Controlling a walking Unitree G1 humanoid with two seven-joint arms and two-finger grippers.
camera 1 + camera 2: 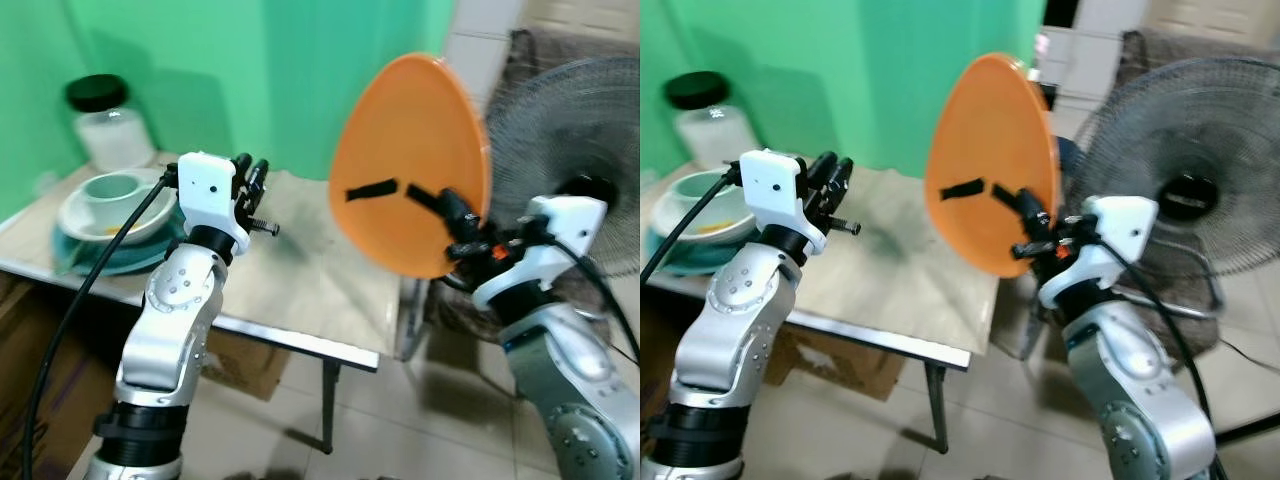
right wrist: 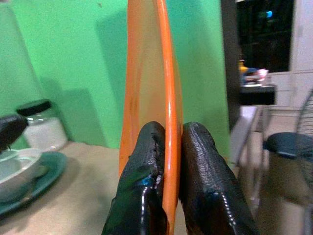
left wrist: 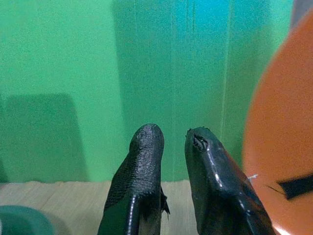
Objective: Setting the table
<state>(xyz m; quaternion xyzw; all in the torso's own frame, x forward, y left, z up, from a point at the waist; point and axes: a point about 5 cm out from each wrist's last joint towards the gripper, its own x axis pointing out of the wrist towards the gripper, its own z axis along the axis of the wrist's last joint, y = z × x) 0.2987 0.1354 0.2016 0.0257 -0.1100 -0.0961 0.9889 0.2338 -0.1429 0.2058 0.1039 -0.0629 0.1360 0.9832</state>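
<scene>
Orange plate (image 1: 410, 160), gripped on edge at lower rim by right end effector (image 2: 168, 147), long axis near-vertical, past worktop (image 1: 300, 260) right edge. Left end effector (image 3: 171, 142) empty, slightly parted, above worktop.

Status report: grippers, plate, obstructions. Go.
Right gripper shut on orange plate, held upright beside table. Left gripper open, empty. Stacked dishes at table's left.

We note an orange plate (image 1: 410, 160) with black marks, a green wall (image 1: 250, 70), a beige table (image 1: 300, 270), a teal dish (image 1: 120, 255) under a pale bowl (image 1: 110, 200), and a black-lidded jar (image 1: 105, 120).
</scene>
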